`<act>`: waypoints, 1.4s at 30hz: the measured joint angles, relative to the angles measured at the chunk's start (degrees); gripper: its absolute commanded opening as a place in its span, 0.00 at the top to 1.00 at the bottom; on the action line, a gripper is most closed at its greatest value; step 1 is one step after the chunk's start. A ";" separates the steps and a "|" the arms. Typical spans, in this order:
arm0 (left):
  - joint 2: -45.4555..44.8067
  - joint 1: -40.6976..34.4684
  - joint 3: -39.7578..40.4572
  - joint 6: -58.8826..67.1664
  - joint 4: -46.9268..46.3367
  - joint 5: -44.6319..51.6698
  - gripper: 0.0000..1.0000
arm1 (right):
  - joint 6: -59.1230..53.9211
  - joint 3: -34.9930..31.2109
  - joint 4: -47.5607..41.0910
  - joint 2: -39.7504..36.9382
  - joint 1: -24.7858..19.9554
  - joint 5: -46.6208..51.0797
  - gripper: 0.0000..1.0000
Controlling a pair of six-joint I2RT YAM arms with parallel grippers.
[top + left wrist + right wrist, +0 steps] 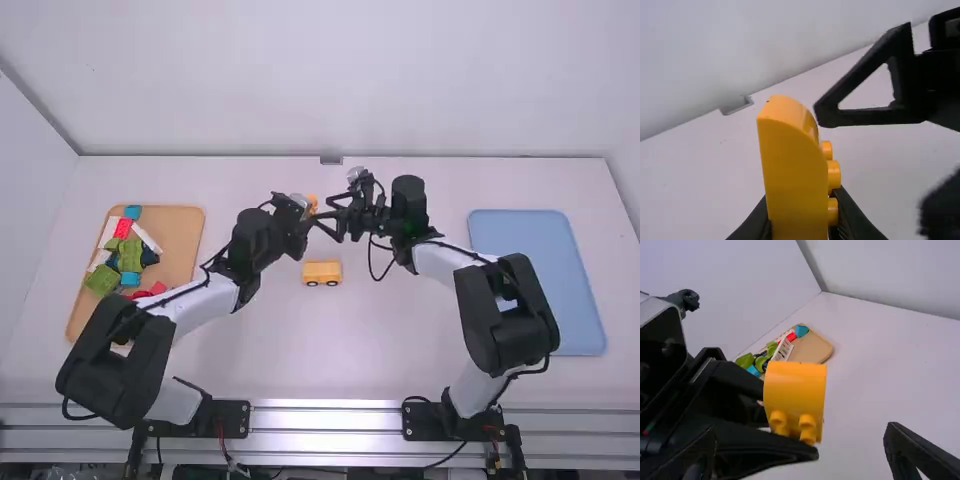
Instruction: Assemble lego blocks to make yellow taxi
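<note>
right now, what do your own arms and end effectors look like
The left arm and right arm match: smooth white links between bulky black joints. Thin black cables run along both, with one cable looping below the right wrist. The left end effector and right end effector are black with tapering fingers; the right one's have an angular, cut-out frame.

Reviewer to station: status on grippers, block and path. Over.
Left gripper shut on curved orange block, raised. Right gripper open, close by. Wheeled yellow base on table. Possible snag: grippers crowd each other.
</note>
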 measured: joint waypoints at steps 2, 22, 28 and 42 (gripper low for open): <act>0.00 -0.35 0.00 -0.44 0.00 0.15 0.98 | 0.63 0.00 0.94 -0.02 0.31 0.39 0.28; 0.00 -0.81 0.00 -3.15 0.44 1.09 0.98 | 0.81 0.00 1.66 -0.02 3.17 5.44 0.75; 0.00 -0.81 0.00 -3.58 0.50 1.16 0.39 | 0.66 -0.02 1.68 0.00 3.32 6.12 0.80; 0.02 -0.85 -0.11 -5.31 -7.21 -7.56 0.01 | -7.26 2.45 -20.98 -0.20 -6.58 15.56 0.87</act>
